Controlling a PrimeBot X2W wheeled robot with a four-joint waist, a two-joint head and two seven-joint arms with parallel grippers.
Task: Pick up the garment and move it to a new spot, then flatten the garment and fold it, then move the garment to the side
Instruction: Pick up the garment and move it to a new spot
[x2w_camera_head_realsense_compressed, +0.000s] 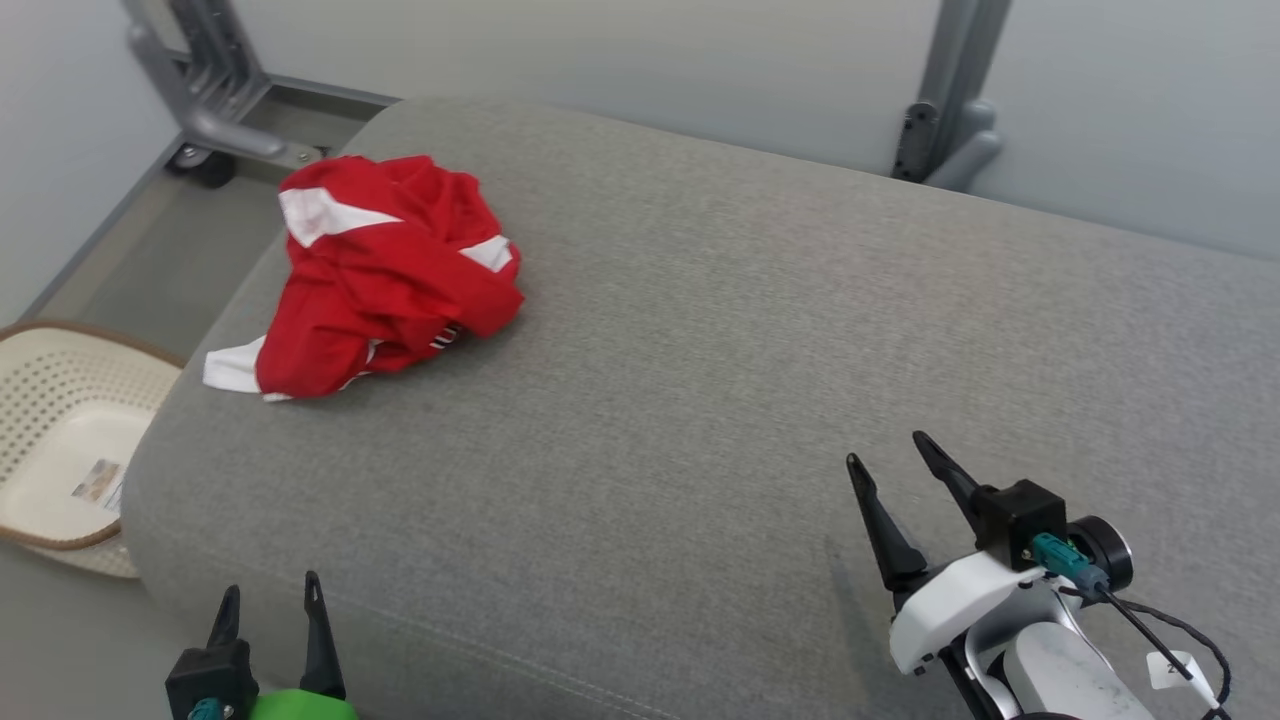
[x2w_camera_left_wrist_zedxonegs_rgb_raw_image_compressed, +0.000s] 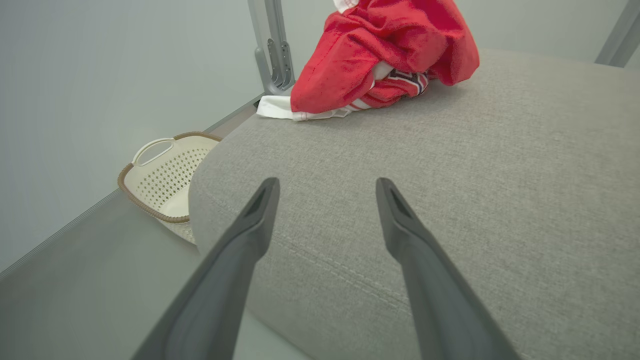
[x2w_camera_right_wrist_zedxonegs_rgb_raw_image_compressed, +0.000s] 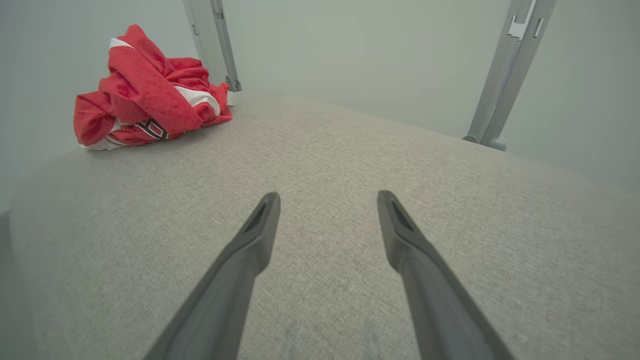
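Note:
The garment (x2w_camera_head_realsense_compressed: 385, 275) is a crumpled red cloth with white bands, heaped at the far left of a grey padded surface (x2w_camera_head_realsense_compressed: 760, 330). It also lies far ahead in the left wrist view (x2w_camera_left_wrist_zedxonegs_rgb_raw_image_compressed: 385, 47) and at the upper left of the right wrist view (x2w_camera_right_wrist_zedxonegs_rgb_raw_image_compressed: 145, 102). My left gripper (x2w_camera_head_realsense_compressed: 270, 595) stands open at the front left edge of the pad, well short of the garment, nothing between its fingers. Over the front right of the pad my right gripper (x2w_camera_head_realsense_compressed: 890, 450) is open and empty too, far from the cloth.
A cream perforated basket (x2w_camera_head_realsense_compressed: 60, 440) with a brown rim stands on the floor left of the pad, seen too as a basket (x2w_camera_left_wrist_zedxonegs_rgb_raw_image_compressed: 160, 175) from the left wrist. Grey metal frame legs (x2w_camera_head_realsense_compressed: 950, 100) rise behind the pad, with a wheeled base (x2w_camera_head_realsense_compressed: 215, 120) at the back left.

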